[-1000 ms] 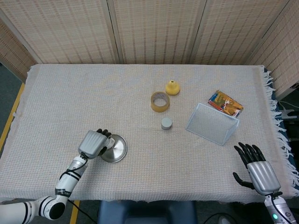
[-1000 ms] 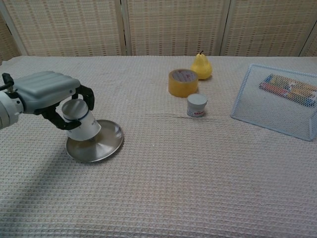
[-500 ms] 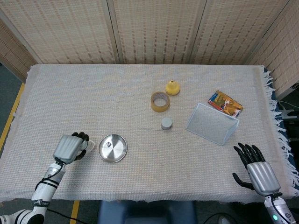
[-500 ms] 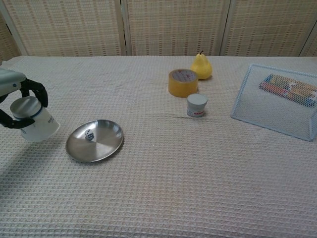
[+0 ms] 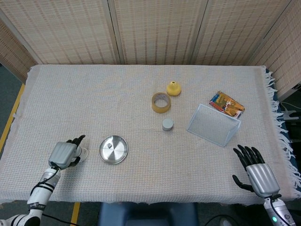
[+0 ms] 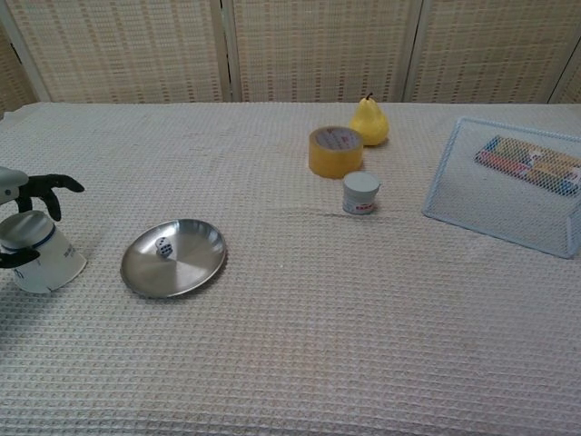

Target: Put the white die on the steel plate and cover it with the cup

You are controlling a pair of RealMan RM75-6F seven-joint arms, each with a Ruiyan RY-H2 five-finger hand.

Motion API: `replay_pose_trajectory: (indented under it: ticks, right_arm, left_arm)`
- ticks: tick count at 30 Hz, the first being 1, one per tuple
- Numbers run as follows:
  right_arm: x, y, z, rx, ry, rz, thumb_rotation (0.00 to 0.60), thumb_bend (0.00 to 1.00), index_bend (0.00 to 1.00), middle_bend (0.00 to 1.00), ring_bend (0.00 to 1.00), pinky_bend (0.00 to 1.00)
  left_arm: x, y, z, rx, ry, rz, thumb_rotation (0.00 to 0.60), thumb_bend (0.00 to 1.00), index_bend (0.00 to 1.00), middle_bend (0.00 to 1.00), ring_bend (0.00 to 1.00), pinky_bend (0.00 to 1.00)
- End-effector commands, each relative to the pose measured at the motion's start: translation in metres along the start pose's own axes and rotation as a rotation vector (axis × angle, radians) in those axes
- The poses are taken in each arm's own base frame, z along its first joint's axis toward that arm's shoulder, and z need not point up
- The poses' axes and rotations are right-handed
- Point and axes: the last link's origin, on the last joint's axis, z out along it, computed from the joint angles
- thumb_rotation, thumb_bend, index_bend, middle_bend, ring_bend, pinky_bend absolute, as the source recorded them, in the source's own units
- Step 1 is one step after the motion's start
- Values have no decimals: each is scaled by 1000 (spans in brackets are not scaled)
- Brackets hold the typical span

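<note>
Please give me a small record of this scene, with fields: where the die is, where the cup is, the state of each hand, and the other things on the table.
die: on the steel plate, uncovered
cup: upside down on the cloth, left of the plate
left hand: at the cup, fingers opening; grip unclear
right hand: open, holds nothing
others: tape roll, yellow pear, small jar, wire basket, snack packet

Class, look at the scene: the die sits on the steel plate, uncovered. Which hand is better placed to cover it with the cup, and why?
The left hand: it is at the cup right beside the steel plate. The right hand hangs empty by the table's near right corner.
</note>
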Motion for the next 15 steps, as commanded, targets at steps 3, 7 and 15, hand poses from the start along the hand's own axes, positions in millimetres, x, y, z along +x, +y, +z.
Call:
replay_pose_trajectory:
  ticks: [3, 7, 15]
  right_arm:
    - [-1, -1, 0, 3, -6, -5, 450, 269, 0, 0, 0, 0]
    - [0, -2, -2, 8, -3, -3, 449, 270, 0, 0, 0, 0]
    - [7, 0, -4, 4, 54, -1, 450, 270, 0, 0, 0, 0]
  left_arm:
    - [7, -4, -8, 0, -2, -46, 600, 329, 0, 0, 67, 356]
    - [13, -8, -19, -5, 28, -87, 600, 311, 0, 0, 27, 286]
    - [-8, -54, -98, -35, 331, -303, 600, 313, 0, 0, 0, 101]
